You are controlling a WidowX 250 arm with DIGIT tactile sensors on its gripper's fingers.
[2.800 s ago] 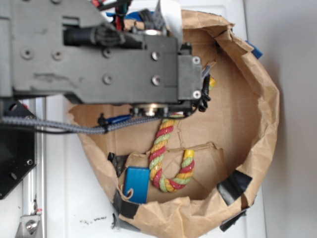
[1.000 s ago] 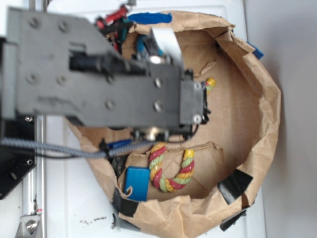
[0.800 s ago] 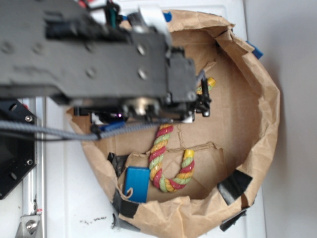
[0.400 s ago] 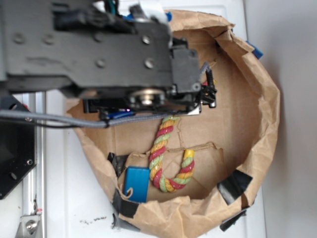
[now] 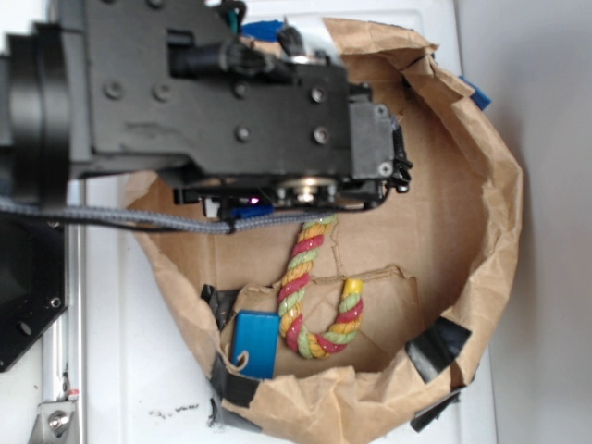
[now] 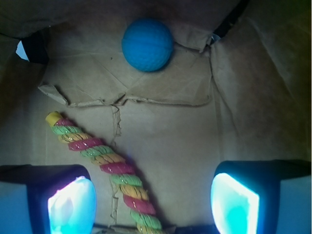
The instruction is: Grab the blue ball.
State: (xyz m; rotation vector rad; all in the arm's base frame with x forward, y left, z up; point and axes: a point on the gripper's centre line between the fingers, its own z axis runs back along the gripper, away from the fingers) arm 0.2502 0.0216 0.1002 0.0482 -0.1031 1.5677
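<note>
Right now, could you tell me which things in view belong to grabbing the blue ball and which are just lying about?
Belongs to the job:
- blue ball, on the cardboard, ahead of the fingers
- gripper, open, nothing between its fingers

Just lying about:
- rope
- blue block
- paper bag

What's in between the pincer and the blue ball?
In the wrist view, only brown cardboard with a torn fold and part of the rope lie between the open pincer and the blue ball.

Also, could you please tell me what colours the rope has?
The rope is twisted in red, green and yellow strands; the wrist view shows it best.
</note>
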